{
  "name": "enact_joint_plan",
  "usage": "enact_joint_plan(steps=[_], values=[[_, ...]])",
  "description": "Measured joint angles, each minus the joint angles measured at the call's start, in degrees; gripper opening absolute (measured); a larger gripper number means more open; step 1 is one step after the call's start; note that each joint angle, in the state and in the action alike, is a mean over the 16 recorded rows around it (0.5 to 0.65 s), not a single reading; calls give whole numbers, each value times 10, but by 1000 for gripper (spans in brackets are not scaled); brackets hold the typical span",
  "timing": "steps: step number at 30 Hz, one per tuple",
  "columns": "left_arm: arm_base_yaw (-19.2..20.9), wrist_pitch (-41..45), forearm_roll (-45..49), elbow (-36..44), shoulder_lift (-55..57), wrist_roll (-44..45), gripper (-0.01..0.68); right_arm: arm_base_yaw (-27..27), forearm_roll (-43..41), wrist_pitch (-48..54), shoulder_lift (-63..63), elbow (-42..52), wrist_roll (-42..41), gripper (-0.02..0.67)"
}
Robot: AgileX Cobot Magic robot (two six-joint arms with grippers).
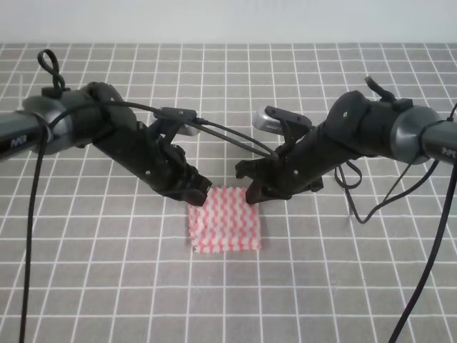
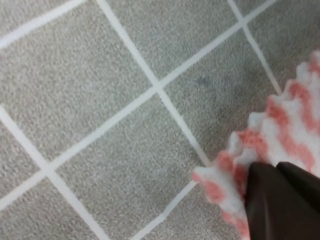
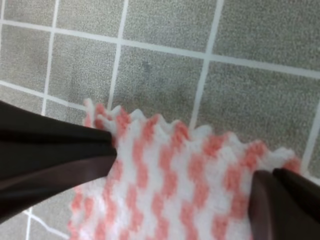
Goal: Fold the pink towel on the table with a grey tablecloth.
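The pink towel [image 1: 223,221] lies spread on the table with a grey tablecloth [image 1: 107,271], near the middle. My left gripper [image 1: 198,197] is shut on the towel's far left corner. My right gripper [image 1: 253,194] is shut on its far right corner. In the left wrist view my dark fingertips [image 2: 280,200] pinch the jagged corner of the towel [image 2: 295,120]. In the right wrist view the right gripper [image 3: 272,172] pinches one corner of the towel [image 3: 175,185], and the left gripper [image 3: 107,145] pinches the other.
Black cables [image 1: 371,207] hang from both arms over the cloth. The white wall edge [image 1: 228,28] runs along the far side of the table. Bare grid cloth lies in front of the towel [image 1: 228,300].
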Motion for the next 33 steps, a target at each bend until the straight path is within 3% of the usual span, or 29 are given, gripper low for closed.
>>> enact_joint_plan(steps=[7, 13, 26, 33], values=[[0, -31, 1, 15, -67, 1, -2, -3, -15, 12, -27, 0, 2, -16], [0, -104, -2, 74, -184, 1, -2, -5, -39, 22, -80, 13, 2, -16], [0, -336, -6, 358, -581, -1, -2, -5, -73, -35, -306, 187, 2, -17], [0, -397, -6, 509, -828, -4, -2, -5, -79, -75, -466, 318, 2, -17]])
